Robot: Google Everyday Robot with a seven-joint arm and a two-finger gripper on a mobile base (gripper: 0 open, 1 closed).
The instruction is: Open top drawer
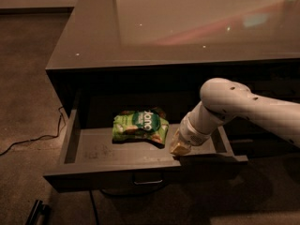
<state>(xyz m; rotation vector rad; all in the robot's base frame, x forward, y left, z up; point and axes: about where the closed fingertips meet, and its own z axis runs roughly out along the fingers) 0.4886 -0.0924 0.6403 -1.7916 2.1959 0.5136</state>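
Countertop (187, 27) fills the upper frame, a broad glossy slab catching pale and pinkish reflections, sitting over a dark cabinet on brown carpet (28, 93). Below it the top drawer (98, 153) is out of the left-hand stack, pulled well forward of the cabinet face, its grey floor open to view and its flat dark front nearest the camera. Next in size, the white arm (248, 109) reaches in from the right edge, bends at a rounded joint above the drawer's right half and angles down and left. On the drawer floor, toward the back and about centre, lies a green snack bag (139, 125), flat, with white lettering. Just right of the bag and apart from it, the gripper (179, 147) is down inside the drawer, its yellowish tip right at the inner side of the front panel; whether it is parted or closed cannot be told. A small metal loop handle (147, 179) sits at the centre of the drawer front, left of the gripper. A thin cable (33, 137) trails across the carpet at left.
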